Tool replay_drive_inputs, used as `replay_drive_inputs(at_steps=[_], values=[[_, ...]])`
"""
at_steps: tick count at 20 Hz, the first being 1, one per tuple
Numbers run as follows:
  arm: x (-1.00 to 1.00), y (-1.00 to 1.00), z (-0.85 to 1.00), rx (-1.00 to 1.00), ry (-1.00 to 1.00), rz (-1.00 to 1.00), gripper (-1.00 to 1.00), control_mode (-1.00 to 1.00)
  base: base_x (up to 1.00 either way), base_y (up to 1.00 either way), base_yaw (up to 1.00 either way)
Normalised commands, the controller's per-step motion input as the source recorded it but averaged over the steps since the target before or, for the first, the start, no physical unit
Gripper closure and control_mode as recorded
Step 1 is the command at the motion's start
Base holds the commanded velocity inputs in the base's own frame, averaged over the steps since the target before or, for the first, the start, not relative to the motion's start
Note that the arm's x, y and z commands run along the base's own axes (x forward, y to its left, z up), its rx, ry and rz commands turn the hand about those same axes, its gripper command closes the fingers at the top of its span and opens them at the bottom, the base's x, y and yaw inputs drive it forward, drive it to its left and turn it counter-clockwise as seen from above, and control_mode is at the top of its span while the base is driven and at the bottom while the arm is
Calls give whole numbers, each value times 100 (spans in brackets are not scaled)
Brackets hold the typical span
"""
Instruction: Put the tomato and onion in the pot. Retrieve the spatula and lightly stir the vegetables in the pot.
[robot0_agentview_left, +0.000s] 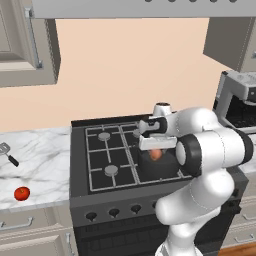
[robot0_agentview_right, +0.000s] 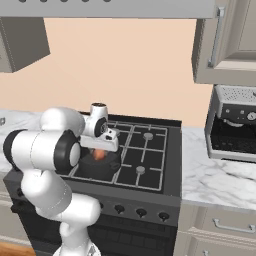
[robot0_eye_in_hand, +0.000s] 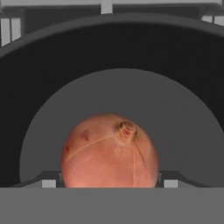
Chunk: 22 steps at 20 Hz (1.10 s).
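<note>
My gripper (robot0_agentview_left: 156, 150) hangs over the dark grey pot (robot0_agentview_left: 167, 171) on the stove's front middle burner, shut on the orange-pink onion (robot0_agentview_left: 156, 154). From the hand, the onion (robot0_eye_in_hand: 109, 151) sits between the two fingertips (robot0_eye_in_hand: 50, 182), over the pot (robot0_eye_in_hand: 109, 52), whose floor shows right behind it. From the right base camera, the onion (robot0_agentview_right: 98, 154) sits just above the pot's rim (robot0_agentview_right: 102, 168). The bright red tomato (robot0_agentview_left: 21, 193) rests on the marble counter at the left, near its front edge. The spatula (robot0_agentview_left: 7, 152) lies farther back on that counter.
A black gas stove (robot0_agentview_left: 107, 155) with bare burners to the pot's left and behind it. A coffee machine (robot0_agentview_right: 235, 125) stands on the right counter. Wall cabinets (robot0_agentview_left: 22, 42) and a hood hang overhead. My own elbow (robot0_agentview_left: 210, 150) bulks beside the pot.
</note>
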Motion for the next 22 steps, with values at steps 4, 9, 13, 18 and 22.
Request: replay_drive_inputs(at_steps=[4, 9, 13, 18, 22], values=[[2, 0, -5, 0, 0, 0, 100, -100, 0, 0, 0], [-2, 0, 0, 0, 0, 0, -100, -100, 0, 0, 0], [0, 0, 0, 0, 0, 0, -100, -100, 0, 0, 0], [-11, -2, 19, 0, 0, 0, -100, -100, 0, 0, 0], [-24, -4, 39, 0, 0, 0, -100, -100, 0, 0, 0]])
